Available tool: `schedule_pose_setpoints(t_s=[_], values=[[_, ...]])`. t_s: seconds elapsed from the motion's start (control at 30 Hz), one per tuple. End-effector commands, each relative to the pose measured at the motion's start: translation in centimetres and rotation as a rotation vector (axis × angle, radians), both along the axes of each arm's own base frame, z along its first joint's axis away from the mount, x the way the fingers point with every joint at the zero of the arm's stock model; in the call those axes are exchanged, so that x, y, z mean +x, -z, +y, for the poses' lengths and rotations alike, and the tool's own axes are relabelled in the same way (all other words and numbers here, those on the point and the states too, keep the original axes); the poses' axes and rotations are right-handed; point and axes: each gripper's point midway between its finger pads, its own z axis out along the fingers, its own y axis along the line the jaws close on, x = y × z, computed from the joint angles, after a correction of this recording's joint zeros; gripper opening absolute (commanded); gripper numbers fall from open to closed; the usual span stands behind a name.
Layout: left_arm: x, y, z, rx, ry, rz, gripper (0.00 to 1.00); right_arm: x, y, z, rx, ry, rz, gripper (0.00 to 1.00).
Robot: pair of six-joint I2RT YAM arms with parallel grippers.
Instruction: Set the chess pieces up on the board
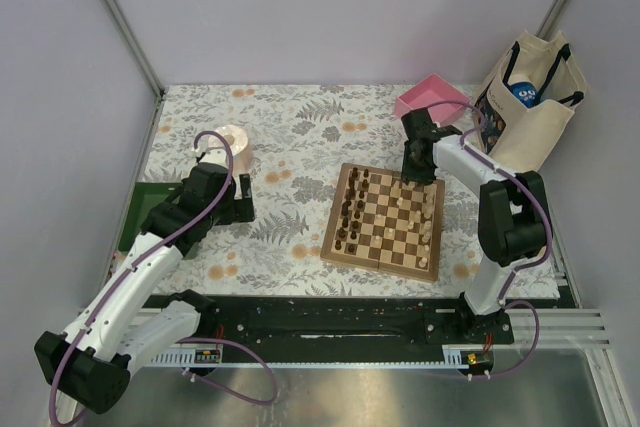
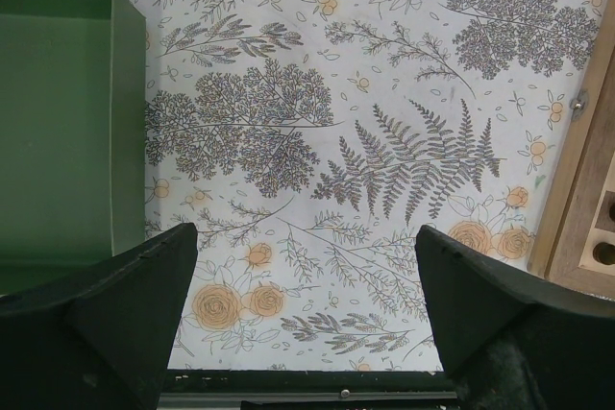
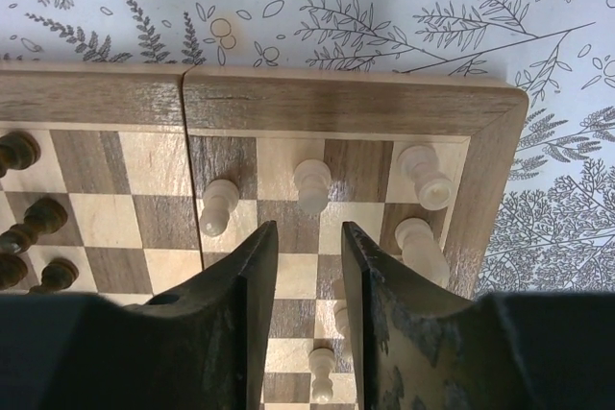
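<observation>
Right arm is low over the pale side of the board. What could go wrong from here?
1. The right gripper hangs low among the pale pieces; its broad fingers could knock a neighbour over.
2. The small pale piece between them is slim, so a closing grip might tip it.
3. A toppled piece near the edge of the board could roll off.

Robot lab test cell: plain panel walls [image 1: 330, 7] on aluminium posts [image 1: 120, 17], left arm [image 1: 130, 292] and right arm [image 1: 470, 162] bolted to a black rail [image 1: 320, 322] along a metal bench [image 1: 350, 397], floral cloth [image 1: 300, 117] spread in front.
</observation>
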Motion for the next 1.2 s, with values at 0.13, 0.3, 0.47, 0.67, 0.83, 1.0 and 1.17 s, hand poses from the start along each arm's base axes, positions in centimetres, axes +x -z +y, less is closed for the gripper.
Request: schedule_pose_setpoints(t_s=[0.13, 0.3, 0.47, 0.67, 0.83, 1.0, 1.17], values=[[1.0, -0.7, -0.2, -0.008, -0.005, -0.042, 0.99, 2.4, 0.0, -0.5, 0.034, 0.009, -0.038, 0.38], [1.0, -0.6, -0.2, -0.007, -0.003, -0.039, 0.99, 2.5, 0.1, -0.4, 0.045, -0.002, -0.040, 0.33], [0.9, -0.5, -0.2, -0.005, -0.003, -0.035, 0.99, 2.7, -0.1, -0.7, 0.039, 0.009, -0.048, 0.21], [1.0, -0.5, -0.2, -0.007, -0.003, -0.033, 0.99, 2.6, -0.1, -1.2, 0.028, 0.022, -0.050, 0.21], [0.9, -0.4, -0.3, -0.008, 0.001, -0.030, 0.99, 2.3, -0.3, -1.5, 0.023, 0.032, -0.055, 0.21], [0.9, -0.5, -0.3, -0.008, 0.000, -0.032, 0.99, 2.2, -0.7, -1.8, 0.015, 0.038, -0.064, 0.21], [1.0, -0.4, -0.3, -0.007, 0.000, -0.029, 0.99, 2.1, -0.5, -1.9, 0.019, 0.043, -0.057, 0.21]])
